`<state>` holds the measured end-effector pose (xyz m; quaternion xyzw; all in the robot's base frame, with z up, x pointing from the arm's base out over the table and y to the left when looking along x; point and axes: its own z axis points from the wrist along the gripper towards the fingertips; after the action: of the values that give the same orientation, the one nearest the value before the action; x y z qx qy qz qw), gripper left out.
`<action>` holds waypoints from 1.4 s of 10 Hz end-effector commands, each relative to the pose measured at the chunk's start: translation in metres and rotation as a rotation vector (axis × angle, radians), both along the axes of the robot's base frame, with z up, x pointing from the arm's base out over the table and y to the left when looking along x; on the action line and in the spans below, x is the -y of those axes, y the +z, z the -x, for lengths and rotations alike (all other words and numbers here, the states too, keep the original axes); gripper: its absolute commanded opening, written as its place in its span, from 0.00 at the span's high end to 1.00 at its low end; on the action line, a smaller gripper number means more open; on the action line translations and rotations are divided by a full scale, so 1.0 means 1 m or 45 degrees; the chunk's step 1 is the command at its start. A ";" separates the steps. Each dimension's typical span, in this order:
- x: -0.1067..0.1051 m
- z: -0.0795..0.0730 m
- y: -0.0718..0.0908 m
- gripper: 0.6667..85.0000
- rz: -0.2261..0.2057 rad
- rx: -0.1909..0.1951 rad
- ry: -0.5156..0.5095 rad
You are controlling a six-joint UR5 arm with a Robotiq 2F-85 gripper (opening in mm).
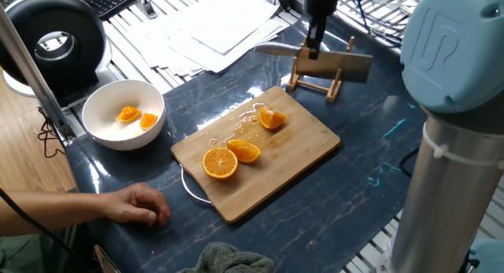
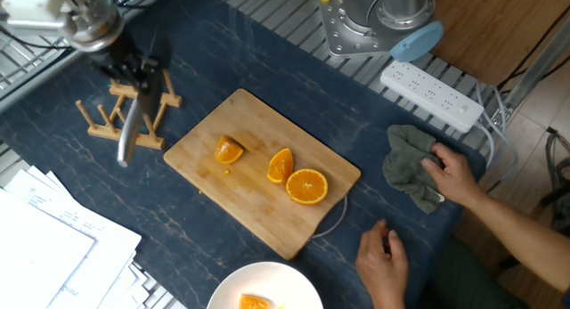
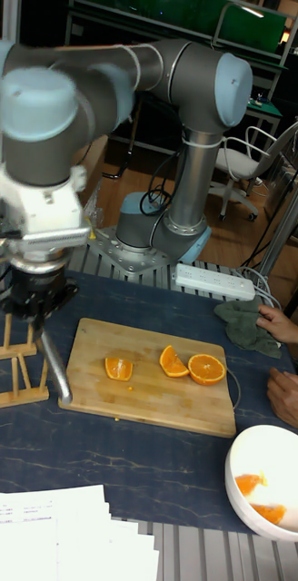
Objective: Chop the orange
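Three orange pieces lie cut side up on the bamboo cutting board (image 1: 293,158) (image 2: 258,215) (image 3: 149,401): a half (image 1: 220,164) (image 2: 307,186) (image 3: 206,369), a wedge (image 1: 245,151) (image 2: 280,164) (image 3: 173,361) and a smaller piece (image 1: 272,117) (image 2: 229,150) (image 3: 119,368). My gripper (image 1: 316,43) (image 2: 135,70) (image 3: 36,307) is shut on a steel knife (image 1: 346,67) (image 2: 130,134) (image 3: 54,367). It holds the knife in the air over the wooden knife rack (image 1: 316,84) (image 2: 100,124) (image 3: 11,365), just beyond the board's far end.
A white bowl (image 1: 92,108) (image 2: 267,275) (image 3: 247,461) holds two orange pieces. A person's hands (image 1: 138,204) (image 2: 383,252) rest by the board's near end, one of them on a grey cloth (image 2: 408,163). Papers (image 1: 213,25) and a power strip (image 2: 433,96) lie nearby.
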<state>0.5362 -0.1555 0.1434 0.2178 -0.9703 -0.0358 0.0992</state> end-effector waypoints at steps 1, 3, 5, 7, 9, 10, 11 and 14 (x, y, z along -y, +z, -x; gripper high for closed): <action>-0.046 0.028 0.055 0.99 0.180 -0.088 -0.288; -0.066 0.026 0.047 0.99 0.206 -0.058 -0.434; -0.113 0.014 0.038 0.99 0.041 -0.100 -0.606; -0.126 -0.018 0.023 0.99 -0.068 -0.015 -0.539; -0.129 -0.031 0.007 0.99 -0.115 0.030 -0.499; -0.122 -0.030 0.005 0.99 -0.075 0.035 -0.488; -0.113 -0.031 0.005 0.99 -0.027 0.057 -0.481; -0.085 -0.059 0.000 0.99 0.059 0.194 -0.435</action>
<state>0.5740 -0.0586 0.1465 0.0438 -0.9968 -0.0341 0.0574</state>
